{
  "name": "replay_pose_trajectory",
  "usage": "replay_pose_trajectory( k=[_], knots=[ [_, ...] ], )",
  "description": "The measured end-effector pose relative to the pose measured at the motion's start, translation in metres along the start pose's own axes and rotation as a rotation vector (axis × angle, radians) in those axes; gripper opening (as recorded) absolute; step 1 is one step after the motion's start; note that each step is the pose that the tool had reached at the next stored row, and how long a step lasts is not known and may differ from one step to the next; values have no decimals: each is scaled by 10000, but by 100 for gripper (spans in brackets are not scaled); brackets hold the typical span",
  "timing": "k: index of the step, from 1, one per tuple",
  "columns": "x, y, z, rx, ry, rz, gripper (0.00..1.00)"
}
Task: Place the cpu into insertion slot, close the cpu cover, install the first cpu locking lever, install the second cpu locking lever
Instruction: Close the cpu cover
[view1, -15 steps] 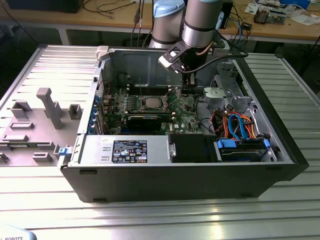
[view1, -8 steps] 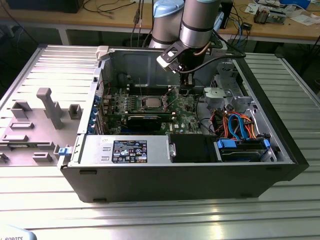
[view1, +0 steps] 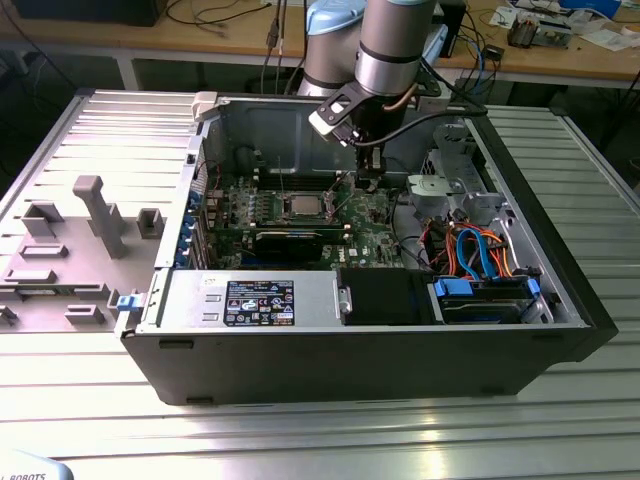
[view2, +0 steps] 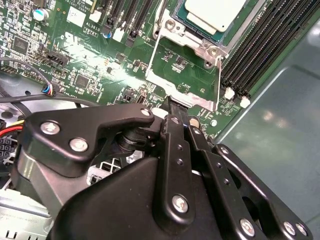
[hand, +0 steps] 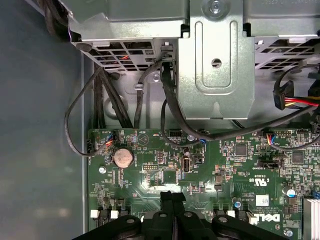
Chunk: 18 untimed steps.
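The cpu (view1: 300, 206) (view2: 215, 12) lies with its silver top up in the insertion slot (view2: 192, 42) on the green motherboard. The cpu cover (view2: 218, 80), a thin shiny frame, stands raised off the slot, and green board shows through its cut-out. My gripper (view2: 172, 102) (hand: 172, 196) has its fingers pressed together and its tips touch the cover's free edge. In the exterior view, my gripper (view1: 368, 180) hangs inside the case just to the right of the slot.
Black memory slots (view2: 260, 45) run beside the socket. A long black expansion card (view1: 290, 238), a power supply (view1: 250, 300) and a drive cage with blue cables (view1: 480, 290) crowd the case. A metal bracket (hand: 216, 65) and black cables (hand: 105, 95) sit near a coin battery (hand: 123, 157).
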<state>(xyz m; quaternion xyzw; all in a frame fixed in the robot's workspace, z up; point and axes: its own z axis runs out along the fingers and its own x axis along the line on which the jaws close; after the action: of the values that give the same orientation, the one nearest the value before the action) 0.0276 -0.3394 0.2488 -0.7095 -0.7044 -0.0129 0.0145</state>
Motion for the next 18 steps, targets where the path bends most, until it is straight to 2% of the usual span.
replay_pose_trajectory(
  k=[18],
  knots=[
    [0,-44,0,0,1,-1,11]
  ],
)
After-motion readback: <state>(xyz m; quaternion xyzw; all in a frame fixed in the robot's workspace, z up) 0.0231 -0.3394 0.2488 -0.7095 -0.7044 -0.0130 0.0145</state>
